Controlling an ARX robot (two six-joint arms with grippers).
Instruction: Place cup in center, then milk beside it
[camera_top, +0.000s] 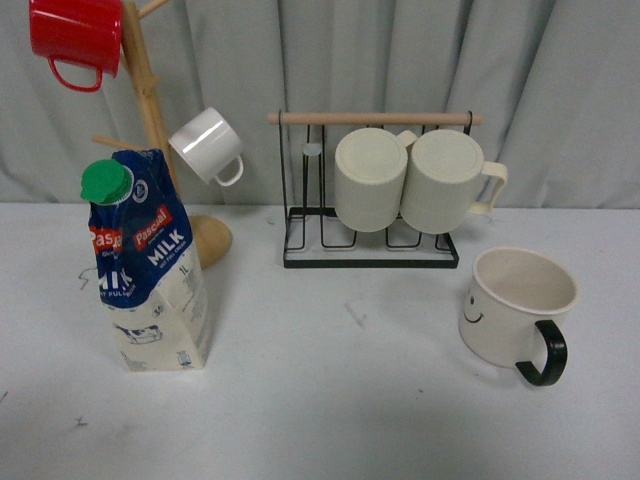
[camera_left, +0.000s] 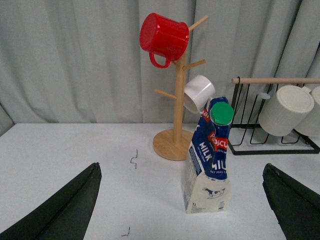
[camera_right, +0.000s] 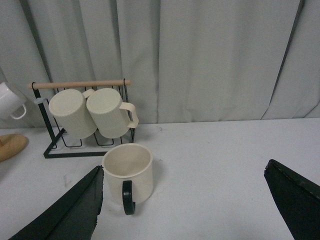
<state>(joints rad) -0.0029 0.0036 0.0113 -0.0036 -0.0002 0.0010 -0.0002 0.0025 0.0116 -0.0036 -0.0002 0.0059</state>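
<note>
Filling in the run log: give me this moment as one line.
stage: pre-grasp | cup: upright, right side | milk: upright, left side | left gripper: open, empty | right gripper: open, empty

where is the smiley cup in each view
Front view: cup at lower right, nearer than the wire rack.
Left wrist view: not in it; only the wire rack's end shows.
Right wrist view: cup just in front of the wire rack, handle toward the camera.
Shared landmark: the wire rack holding two cream mugs.
</note>
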